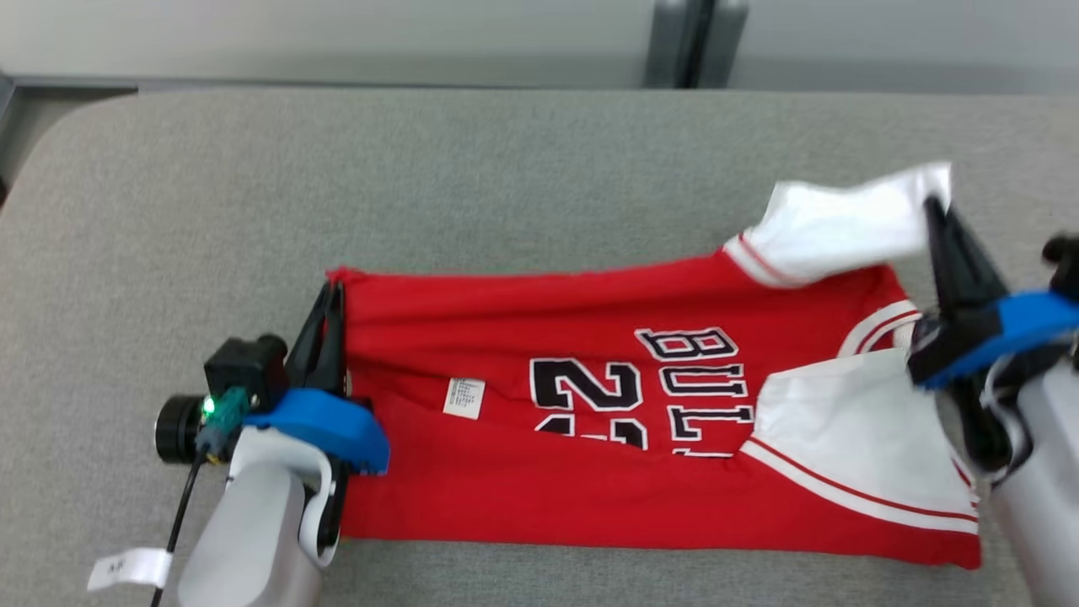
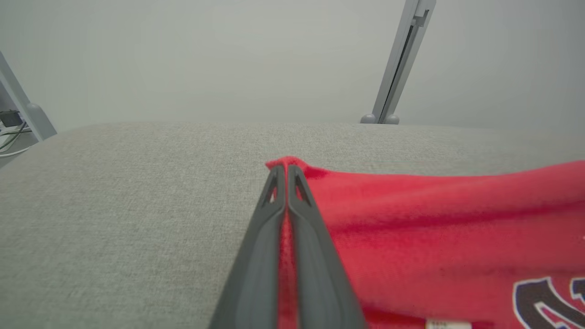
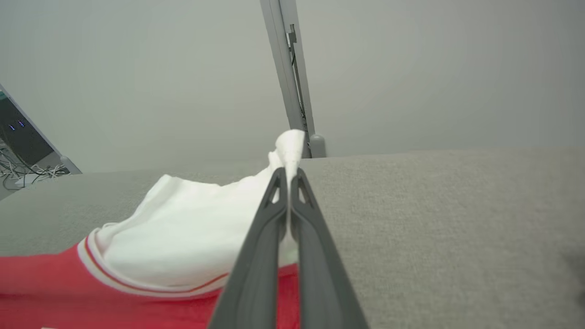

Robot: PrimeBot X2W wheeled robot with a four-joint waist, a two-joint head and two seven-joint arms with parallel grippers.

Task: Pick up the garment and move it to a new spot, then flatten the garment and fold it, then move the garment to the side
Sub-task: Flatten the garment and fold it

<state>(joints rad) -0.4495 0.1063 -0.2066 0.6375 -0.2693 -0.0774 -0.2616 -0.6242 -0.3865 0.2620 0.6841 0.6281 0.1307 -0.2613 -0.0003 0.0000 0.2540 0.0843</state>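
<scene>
Fold step apparently in hand: left gripper (image 1: 333, 293) is pinching the far hem corner of the red Bulls jersey (image 1: 590, 489) lying mid-table (image 1: 506, 185), right gripper (image 1: 932, 207) is clamping its raised white sleeve (image 1: 834, 228); next move is probably calling for both carrying that edge nearward evenly.

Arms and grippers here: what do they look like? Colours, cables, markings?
The left gripper and right gripper each have two long dark-grey fingers with triangular cut-outs near the tips, on blue mounts over pale grey forearms. The left wrist carries a black camera with a green light, a black cable and a white tag.
</scene>
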